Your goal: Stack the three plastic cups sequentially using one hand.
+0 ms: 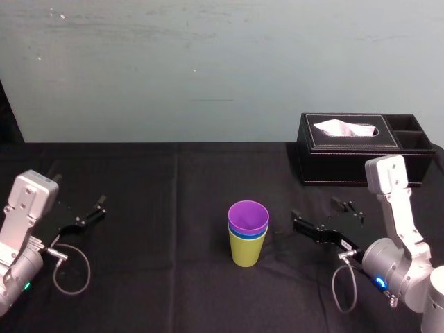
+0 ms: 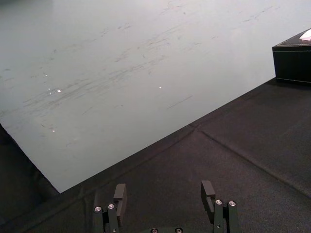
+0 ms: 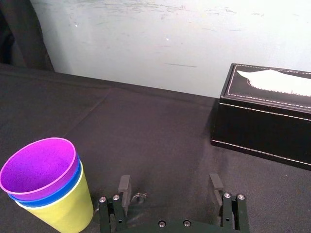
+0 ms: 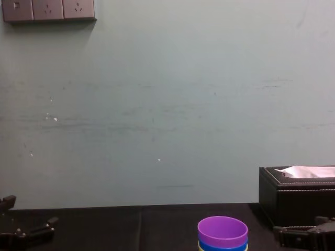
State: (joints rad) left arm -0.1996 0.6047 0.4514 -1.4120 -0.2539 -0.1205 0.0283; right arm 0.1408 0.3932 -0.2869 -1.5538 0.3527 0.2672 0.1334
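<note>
The three plastic cups stand nested in one upright stack at the table's middle: the purple cup (image 1: 248, 216) sits inside the blue cup (image 1: 246, 236), which sits inside the yellow-green cup (image 1: 246, 254). The stack also appears in the right wrist view (image 3: 46, 191) and the chest view (image 4: 222, 232). My right gripper (image 1: 326, 220) (image 3: 170, 187) hovers just to the right of the stack, apart from it, open and holding nothing. My left gripper (image 1: 87, 214) (image 2: 164, 191) rests open at the far left, away from the cups.
A black tissue box (image 1: 361, 149) (image 3: 267, 116) with a white tissue stands at the back right, behind the right arm. A black cloth (image 1: 173, 277) covers the table, and a pale wall runs behind it.
</note>
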